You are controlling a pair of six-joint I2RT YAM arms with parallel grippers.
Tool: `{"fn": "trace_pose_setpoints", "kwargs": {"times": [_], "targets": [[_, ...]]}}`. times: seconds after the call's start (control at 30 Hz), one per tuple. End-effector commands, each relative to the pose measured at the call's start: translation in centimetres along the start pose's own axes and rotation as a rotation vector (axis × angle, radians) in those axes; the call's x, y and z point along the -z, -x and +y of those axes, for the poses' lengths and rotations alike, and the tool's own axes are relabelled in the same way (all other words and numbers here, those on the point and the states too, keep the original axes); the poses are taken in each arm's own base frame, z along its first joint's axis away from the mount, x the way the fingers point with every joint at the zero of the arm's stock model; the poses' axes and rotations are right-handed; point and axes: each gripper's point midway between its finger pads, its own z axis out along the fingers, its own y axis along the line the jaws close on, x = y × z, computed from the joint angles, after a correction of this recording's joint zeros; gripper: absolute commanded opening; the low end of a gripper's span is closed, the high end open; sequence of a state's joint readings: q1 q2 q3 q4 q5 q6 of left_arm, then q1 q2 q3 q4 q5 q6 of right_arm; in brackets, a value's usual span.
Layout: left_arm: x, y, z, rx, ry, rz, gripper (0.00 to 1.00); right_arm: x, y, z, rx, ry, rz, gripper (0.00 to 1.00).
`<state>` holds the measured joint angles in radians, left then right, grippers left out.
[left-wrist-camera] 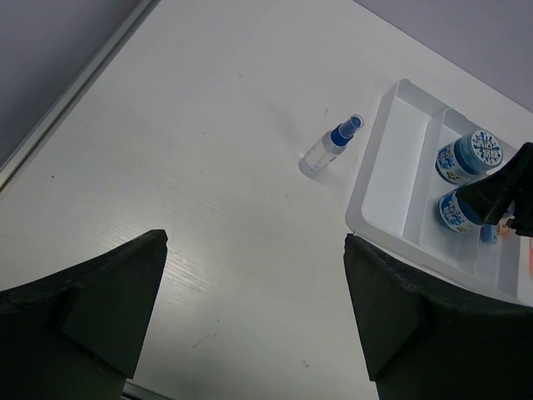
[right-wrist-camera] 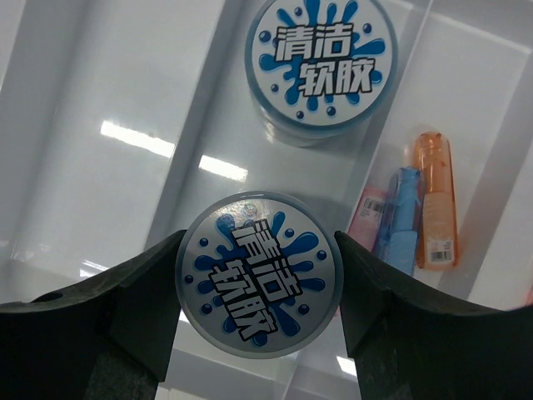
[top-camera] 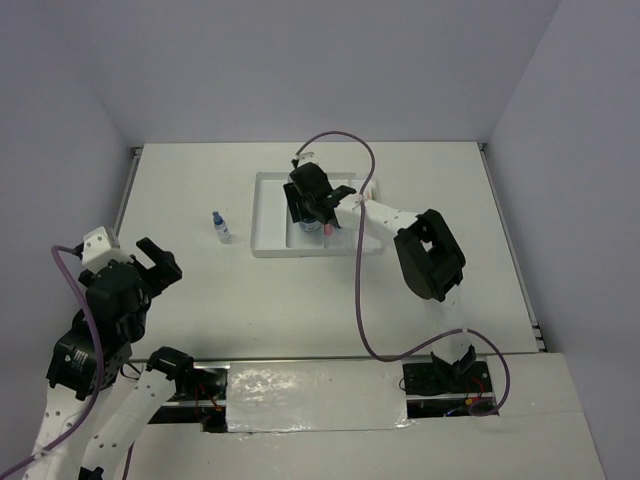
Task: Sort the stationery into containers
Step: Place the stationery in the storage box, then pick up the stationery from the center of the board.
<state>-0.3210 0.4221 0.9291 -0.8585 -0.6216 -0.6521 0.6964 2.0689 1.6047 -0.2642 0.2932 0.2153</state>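
My right gripper [right-wrist-camera: 260,282] is shut on a round jar with a blue-and-white patterned lid [right-wrist-camera: 260,275] and holds it over a middle compartment of the white tray [right-wrist-camera: 108,100]. The second jar stands in the same compartment, just beyond. Short orange [right-wrist-camera: 435,200], blue [right-wrist-camera: 401,218] and pink [right-wrist-camera: 366,215] sticks lie in the neighbouring compartment. The blue-capped bottle [top-camera: 220,226] stands on the table left of the tray [top-camera: 270,215]; it also shows in the left wrist view [left-wrist-camera: 331,147]. My left gripper [top-camera: 163,262] is open and empty, above bare table near the left. No pens show.
The right arm's purple cable [top-camera: 360,300] loops across the table right of the tray. A raised rail [top-camera: 128,190] runs along the table's left edge. The tray's leftmost compartment [left-wrist-camera: 400,167] holds nothing.
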Motion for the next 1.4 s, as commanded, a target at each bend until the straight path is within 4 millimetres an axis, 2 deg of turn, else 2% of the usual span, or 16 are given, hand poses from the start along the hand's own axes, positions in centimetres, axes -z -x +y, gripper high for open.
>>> {"fn": "trace_pose_setpoints", "kwargs": {"times": [0.0, 0.07, 0.3, 0.33, 0.37, 0.43, 0.63, 0.73, 0.77, 0.87, 0.93, 1.03, 1.1, 1.17, 1.2, 1.37], "targets": [[-0.3, 0.6, -0.7, -0.009, -0.019, -0.018, 0.99, 1.6, 5.1, 1.5, -0.055, 0.053, -0.119, 0.26], [-0.4, 0.6, -0.7, -0.012, -0.02, -0.014, 0.99, 1.3, 3.8, 1.7, -0.062, 0.062, -0.096, 0.29], [-0.6, 0.5, -0.9, -0.02, -0.021, -0.007, 0.99, 1.1, 3.3, 1.9, -0.061, 0.086, -0.095, 0.5], [-0.6, 0.4, -1.0, -0.022, -0.021, -0.004, 0.99, 1.1, 3.4, 2.0, -0.057, 0.087, -0.095, 0.56], [-0.6, 0.4, -1.0, -0.023, -0.022, -0.003, 0.99, 1.1, 3.7, 2.0, -0.056, 0.077, -0.1, 0.75], [-0.7, 0.3, -1.0, -0.026, -0.022, 0.0, 0.99, 1.3, 3.8, 1.7, -0.053, 0.065, -0.087, 0.89], [-1.4, -0.2, -1.7, -0.048, -0.024, 0.036, 0.99, 3.2, 5.3, 1.3, -0.045, 0.052, -0.122, 1.0], [-2.1, -1.2, -2.4, -0.041, -0.013, 0.099, 0.99, 5.0, 5.3, 0.9, -0.06, 0.047, -0.121, 1.0], [-2.9, -2.3, -3.2, -0.023, -0.036, 0.129, 0.99, 7.0, 6.5, 0.9, -0.075, 0.065, -0.159, 1.0], [-5.7, -6.5, -6.2, 0.002, -0.103, 0.258, 0.99, 12.1, 7.4, 2.0, -0.083, 0.173, -0.254, 1.0], [-8.3, -9.6, -5.3, 0.024, 0.034, 0.333, 0.99, 15.8, 6.4, 3.1, -0.064, 0.273, -0.288, 1.0], [-11.9, -11.9, -6.6, -0.012, 0.031, 0.328, 0.95, 19.4, 5.0, 3.7, -0.042, 0.383, -0.322, 1.0], [-13.9, -11.8, -7.6, -0.03, 0.003, 0.269, 0.96, 20.3, 2.9, 3.7, -0.028, 0.407, -0.3, 1.0], [-15.5, -11.8, -7.1, -0.063, 0.033, 0.207, 0.98, 22.3, 2.4, 3.4, -0.038, 0.442, -0.321, 1.0], [-16.0, -11.8, -7.1, -0.075, 0.032, 0.192, 0.99, 22.2, 0.8, 3.2, -0.035, 0.445, -0.297, 1.0], [-18.8, -12.8, -8.3, -0.21, -0.002, 0.192, 0.99, 25.3, -0.9, 3.0, -0.071, 0.543, -0.33, 1.0]]}}
